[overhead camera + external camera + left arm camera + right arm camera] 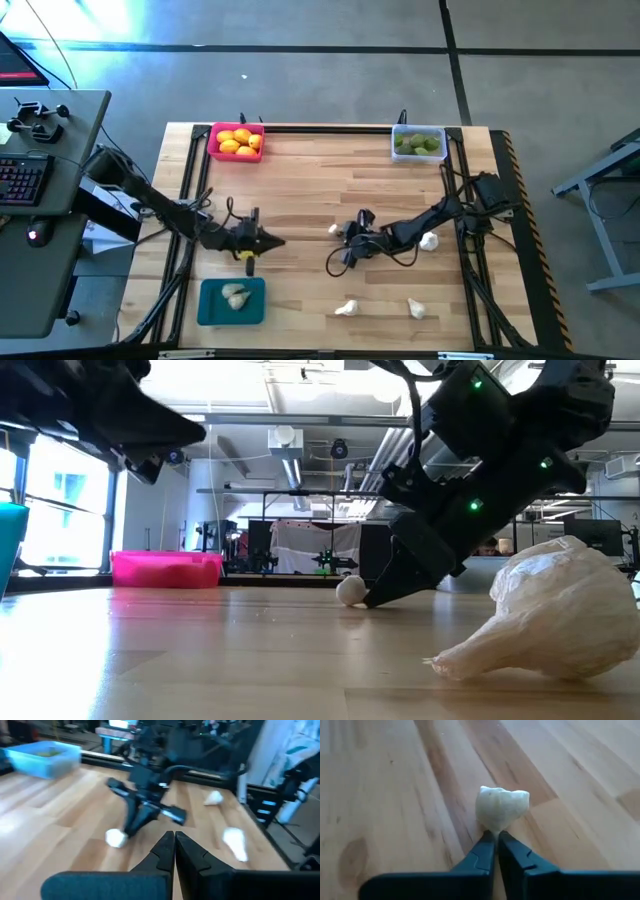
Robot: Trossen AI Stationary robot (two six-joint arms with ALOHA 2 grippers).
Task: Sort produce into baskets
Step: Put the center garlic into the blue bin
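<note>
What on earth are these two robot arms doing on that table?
They are sorting toy produce into bins. The pink basket already holds lemons, the clear basket holds limes, and the teal basket holds garlic. The right gripper is low at mid-table, its fingers shut, tips right against a loose garlic bulb. The left gripper, also shut and empty, is moving above the table near the teal basket. Three more garlic bulbs lie scattered on the wooden table.

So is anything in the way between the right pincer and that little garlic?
Nothing visible. The right pincer is shut, its tips right at the garlic bulb on the bare table.
</note>
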